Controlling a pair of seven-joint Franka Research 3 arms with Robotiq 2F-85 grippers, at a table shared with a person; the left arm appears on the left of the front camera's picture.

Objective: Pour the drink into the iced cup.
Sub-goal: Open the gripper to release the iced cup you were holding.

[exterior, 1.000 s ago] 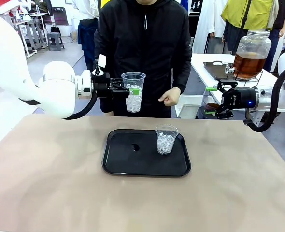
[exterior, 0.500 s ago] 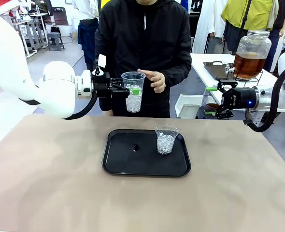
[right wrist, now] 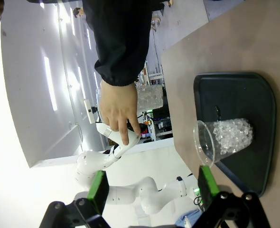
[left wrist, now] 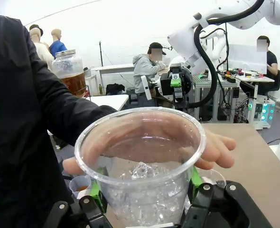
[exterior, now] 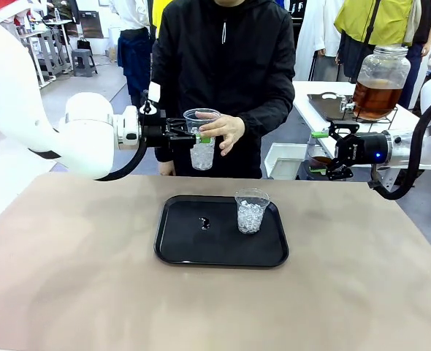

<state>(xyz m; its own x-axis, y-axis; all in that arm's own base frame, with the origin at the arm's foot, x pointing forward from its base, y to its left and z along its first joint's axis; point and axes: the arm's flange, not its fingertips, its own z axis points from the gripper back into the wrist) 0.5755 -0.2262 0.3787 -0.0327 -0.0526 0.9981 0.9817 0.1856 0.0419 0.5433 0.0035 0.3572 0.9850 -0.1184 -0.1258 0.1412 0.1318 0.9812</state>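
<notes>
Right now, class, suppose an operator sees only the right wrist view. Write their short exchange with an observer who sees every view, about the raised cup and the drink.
Operator: Is the raised iced cup gripped?
Observer: Yes, the left end effector is shut on it, one finger on each side.
Operator: Where is the drink?
Observer: In the dispenser jar on a far table, beyond the open right end effector.
</notes>
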